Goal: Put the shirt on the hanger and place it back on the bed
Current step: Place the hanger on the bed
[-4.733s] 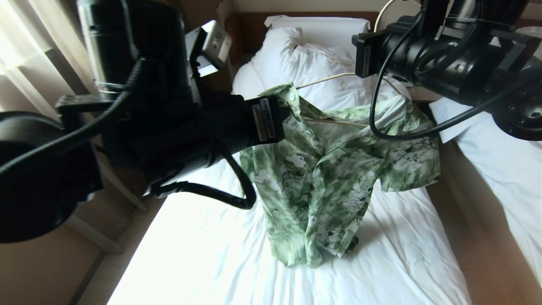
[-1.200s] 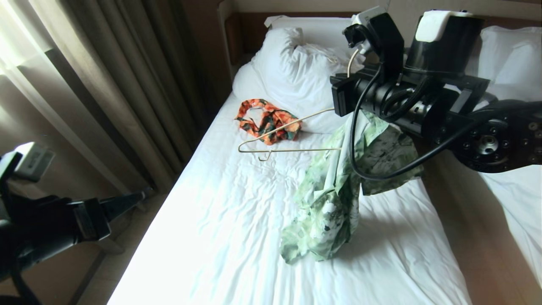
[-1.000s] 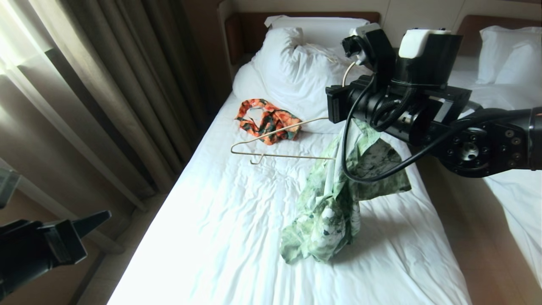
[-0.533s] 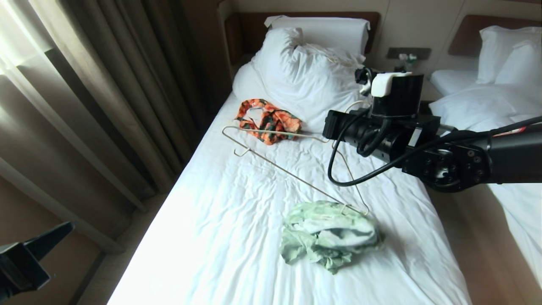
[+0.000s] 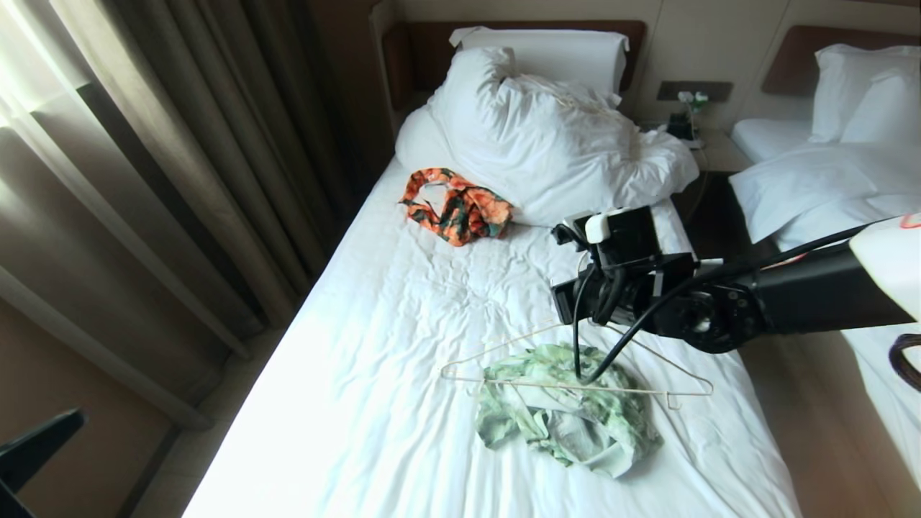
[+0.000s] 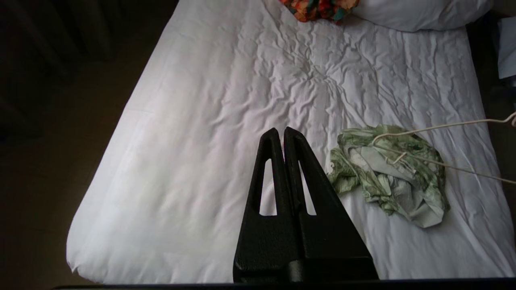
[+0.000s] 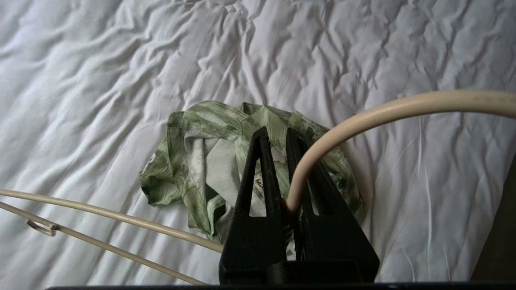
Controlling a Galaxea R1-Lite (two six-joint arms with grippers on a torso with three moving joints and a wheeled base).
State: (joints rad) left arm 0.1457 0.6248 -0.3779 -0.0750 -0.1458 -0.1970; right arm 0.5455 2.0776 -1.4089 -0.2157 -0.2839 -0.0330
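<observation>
The green-and-white shirt [image 5: 565, 410] lies crumpled in a heap on the bed's sheet [image 5: 374, 345]. The cream hanger [image 5: 575, 386] is held up over the heap, one end reaching past the cloth on the left and the other end on the right. My right gripper [image 7: 275, 133] hovers just above the heap, shut on the hanger [image 7: 363, 117] at the base of its hook. The shirt [image 7: 201, 153] sits right beneath the fingers. My left gripper [image 6: 280, 132] is shut and empty, low off the bed's near left corner, with the shirt [image 6: 387, 173] to its right.
An orange-and-dark-green garment [image 5: 457, 205] lies near the bulky white duvet [image 5: 547, 137] at the head of the bed. Curtains [image 5: 144, 144] hang along the left. A second bed [image 5: 827, 180] stands on the right across a narrow floor gap.
The right arm has come down toward the sheet with the hanger. The shirt, hanging from the hanger a second ago, has dropped into a heap. The left arm has sunk lower at the bottom left.
</observation>
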